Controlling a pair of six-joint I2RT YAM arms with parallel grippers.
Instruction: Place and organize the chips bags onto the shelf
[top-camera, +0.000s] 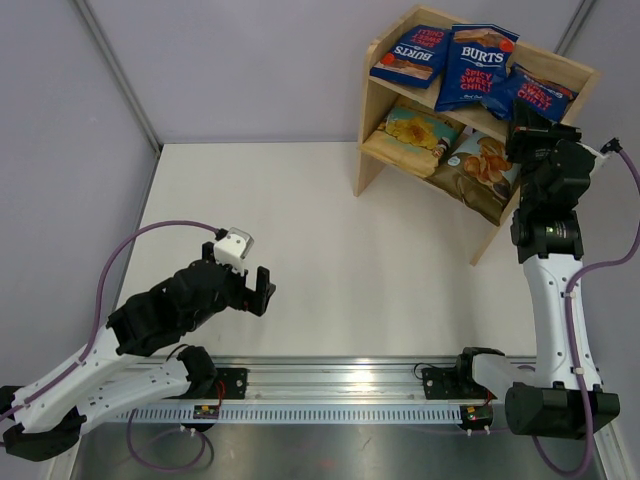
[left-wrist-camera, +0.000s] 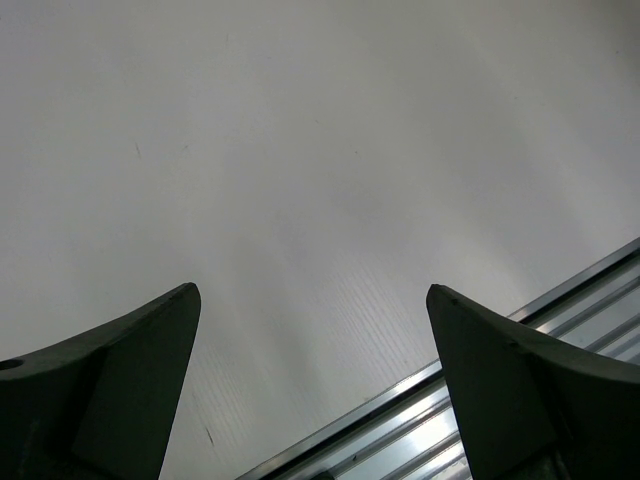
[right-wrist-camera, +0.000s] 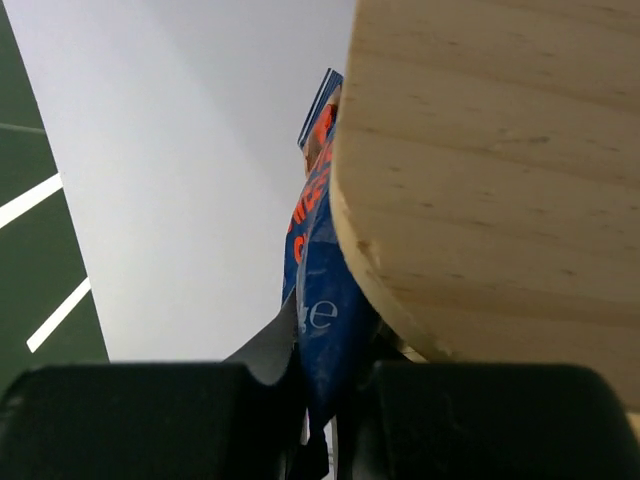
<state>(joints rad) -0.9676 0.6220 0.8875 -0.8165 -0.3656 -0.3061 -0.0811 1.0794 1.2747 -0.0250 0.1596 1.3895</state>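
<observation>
The wooden shelf (top-camera: 378, 110) stands at the back right. Its top tier holds three dark blue Burts bags: left (top-camera: 412, 55), middle (top-camera: 478, 68) and right (top-camera: 545, 95). The lower tier holds the tan-yellow bag (top-camera: 420, 130) and the light blue Cassava bag (top-camera: 482, 160). My right gripper (top-camera: 530, 125) is raised at the shelf's right end, shut on the lower edge of the right blue bag. In the right wrist view the gripper (right-wrist-camera: 335, 400) pinches that bag (right-wrist-camera: 335, 300) just beside the shelf's wood edge (right-wrist-camera: 490, 150). My left gripper (top-camera: 262, 290) is open and empty over the table.
The left wrist view shows the open gripper (left-wrist-camera: 312, 300) above the white table (left-wrist-camera: 300, 150), with the aluminium rail (left-wrist-camera: 480, 400) at the near edge. Grey walls stand behind and beside the shelf.
</observation>
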